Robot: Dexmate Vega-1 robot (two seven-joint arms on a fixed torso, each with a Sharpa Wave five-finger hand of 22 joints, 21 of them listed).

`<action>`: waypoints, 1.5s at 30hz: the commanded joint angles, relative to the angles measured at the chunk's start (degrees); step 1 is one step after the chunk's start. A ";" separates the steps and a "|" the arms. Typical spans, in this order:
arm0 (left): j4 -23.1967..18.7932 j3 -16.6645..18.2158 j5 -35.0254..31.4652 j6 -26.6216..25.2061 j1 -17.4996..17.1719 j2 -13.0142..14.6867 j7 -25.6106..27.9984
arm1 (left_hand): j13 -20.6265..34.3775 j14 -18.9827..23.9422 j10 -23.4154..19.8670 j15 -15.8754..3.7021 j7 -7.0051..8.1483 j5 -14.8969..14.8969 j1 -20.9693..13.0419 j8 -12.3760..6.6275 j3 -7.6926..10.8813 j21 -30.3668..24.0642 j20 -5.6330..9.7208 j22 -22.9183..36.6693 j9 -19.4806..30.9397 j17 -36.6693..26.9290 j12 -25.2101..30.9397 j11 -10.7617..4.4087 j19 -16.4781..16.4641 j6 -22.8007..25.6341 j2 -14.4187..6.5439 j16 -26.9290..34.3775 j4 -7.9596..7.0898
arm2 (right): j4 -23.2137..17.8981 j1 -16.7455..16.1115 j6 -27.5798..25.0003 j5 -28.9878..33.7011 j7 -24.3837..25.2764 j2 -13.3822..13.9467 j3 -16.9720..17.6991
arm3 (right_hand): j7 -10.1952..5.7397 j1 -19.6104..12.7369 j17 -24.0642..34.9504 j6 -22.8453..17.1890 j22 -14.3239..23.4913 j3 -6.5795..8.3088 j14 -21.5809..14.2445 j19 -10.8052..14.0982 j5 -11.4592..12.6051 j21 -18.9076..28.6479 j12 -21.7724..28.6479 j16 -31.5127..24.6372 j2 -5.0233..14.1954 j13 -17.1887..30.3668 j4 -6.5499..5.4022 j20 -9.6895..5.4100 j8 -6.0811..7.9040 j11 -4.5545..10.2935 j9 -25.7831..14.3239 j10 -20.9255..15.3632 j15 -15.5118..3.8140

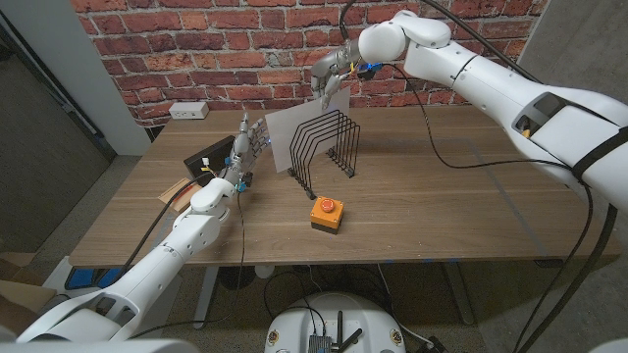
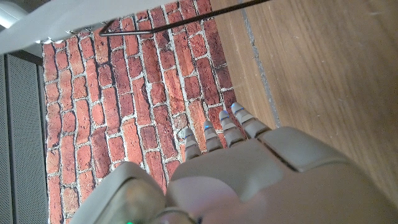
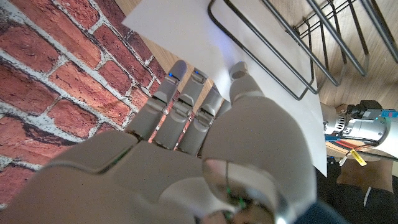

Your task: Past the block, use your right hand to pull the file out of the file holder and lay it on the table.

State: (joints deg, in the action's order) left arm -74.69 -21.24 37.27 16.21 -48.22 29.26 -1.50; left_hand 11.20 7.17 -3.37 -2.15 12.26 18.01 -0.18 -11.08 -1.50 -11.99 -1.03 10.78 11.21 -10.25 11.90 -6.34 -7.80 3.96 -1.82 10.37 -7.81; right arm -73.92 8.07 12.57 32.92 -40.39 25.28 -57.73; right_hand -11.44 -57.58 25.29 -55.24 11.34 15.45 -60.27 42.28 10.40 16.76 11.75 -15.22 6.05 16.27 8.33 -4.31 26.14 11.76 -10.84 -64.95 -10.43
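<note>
A white file is held up just left of the black wire file holder at the table's middle. My right hand reaches down from above and pinches the file's top right corner. In the right wrist view the hand has its thumb and fingers closed on the file, with the holder's wires just beyond. An orange block with a red button sits in front of the holder. My left hand stands left of the file, fingers straight and holding nothing; its fingers point toward the brick wall.
A black box with cables lies left of my left hand. A white power strip sits at the table's back left edge. Bare wood table spreads to the right of the holder. A brick wall stands behind.
</note>
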 commanded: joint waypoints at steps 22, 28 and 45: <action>-0.12 0.07 0.04 -0.05 -0.01 0.11 0.00 | 0.19 0.49 0.10 -0.11 0.31 0.09 0.04 -0.37 -0.24 -0.48 0.10 0.33 0.18 -0.18 0.44 -0.59 -0.47 0.01 -0.70 0.38 -0.07 | -2.67 -0.55 -1.48 -1.55 -0.82 1.25 1.88 | -0.17 1.57 -0.46 -0.41 0.06 -0.42 5.04 -0.87 -0.06 0.26 -0.17 2.60 -0.21 -0.71 0.16 -7.57 -0.40 0.16 -0.29 0.26 -2.91; -0.07 0.04 0.03 -0.02 0.01 0.10 -0.08 | 0.19 0.52 0.15 -0.03 0.32 0.09 0.04 -0.36 -0.25 -0.49 0.10 0.33 0.18 -0.18 0.42 -0.45 -0.50 -0.01 -0.71 0.39 -0.07 | -3.92 -0.78 -2.28 -1.81 -0.92 1.81 2.49 | -0.08 1.80 -0.38 -0.25 0.04 -0.52 5.32 -1.01 -0.07 0.21 -0.11 2.59 -0.22 -0.67 0.12 -7.56 -0.51 0.14 -0.29 0.29 -2.84; -0.05 0.03 0.04 -0.03 0.03 0.10 -0.12 | 0.19 0.46 0.25 -0.05 0.31 0.09 0.04 -0.36 -0.27 -0.47 0.06 0.33 0.18 -0.18 0.38 -0.45 -0.46 -0.01 -0.71 0.37 -0.07 | -9.32 -2.99 -4.91 -3.33 -0.67 4.75 5.46 | 0.12 2.15 -0.12 0.06 0.05 -0.65 5.94 -0.97 -0.10 0.30 -0.04 2.48 0.00 -0.56 0.11 -7.53 -0.75 0.13 -0.32 0.52 -2.82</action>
State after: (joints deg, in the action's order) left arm -74.77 -21.20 37.30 16.18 -48.21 29.36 -1.56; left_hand 11.20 7.17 -3.37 -2.15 12.26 18.01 -0.18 -11.08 -1.49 -11.99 -1.03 10.78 11.21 -10.25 11.90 -6.34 -7.80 3.96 -1.82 10.37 -7.81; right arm -79.93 6.48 9.31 30.24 -41.52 28.25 -54.04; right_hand -11.44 -55.63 24.86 -55.23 11.19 15.05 -54.55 41.43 10.40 16.97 11.75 -12.64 6.05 15.58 8.25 -3.90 25.25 11.97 -11.08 -64.75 -7.81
